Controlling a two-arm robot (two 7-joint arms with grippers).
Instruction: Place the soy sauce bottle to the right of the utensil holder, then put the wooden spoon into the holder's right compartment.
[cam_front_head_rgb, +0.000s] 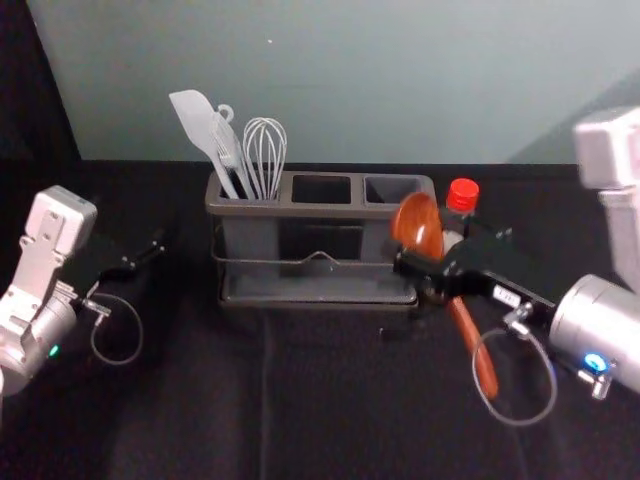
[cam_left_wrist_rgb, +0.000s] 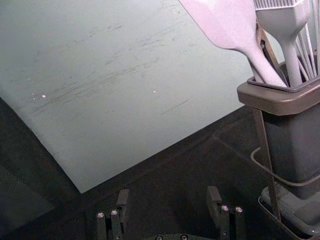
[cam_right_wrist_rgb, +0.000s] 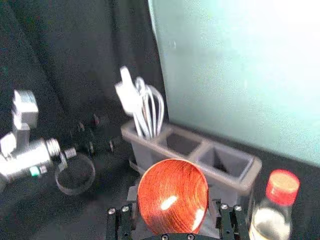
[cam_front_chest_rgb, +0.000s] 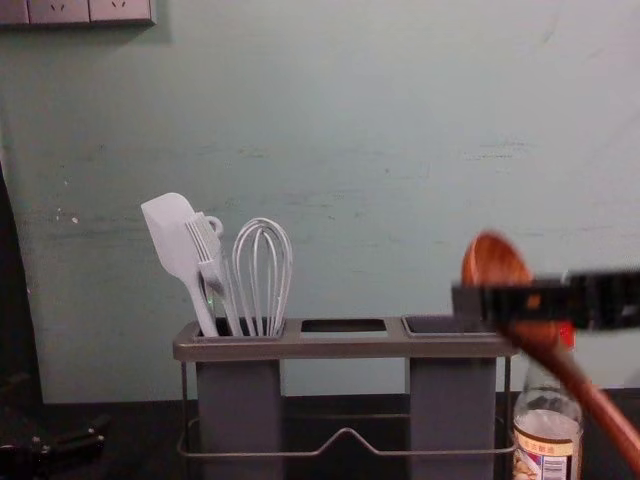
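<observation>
1. The right gripper is at work, reaching in from the right in the head view to the front right end of the utensil holder. Its jaws stand apart by about the width of the spoon's bowl, one on either side, and it has hold of the wooden spoon there.
2. The spoon is tilted in that grip – bowl up above the fingers, handle slanting down and out to the right below them.
3. The holder lies beyond the right gripper and mostly to its left. The right compartment is the nearest one to that gripper, just beyond the spoon's bowl.
4. The soy sauce bottle stands upright behind the right gripper, just beside the holder's right end; its red cap shows past the gripper in the head view.
5. Well to the right gripper's left, a white spatula, a brush and a whisk stand in the left compartment.
6. The left gripper is parked left of the holder – jaws wide apart, nothing between them.
</observation>
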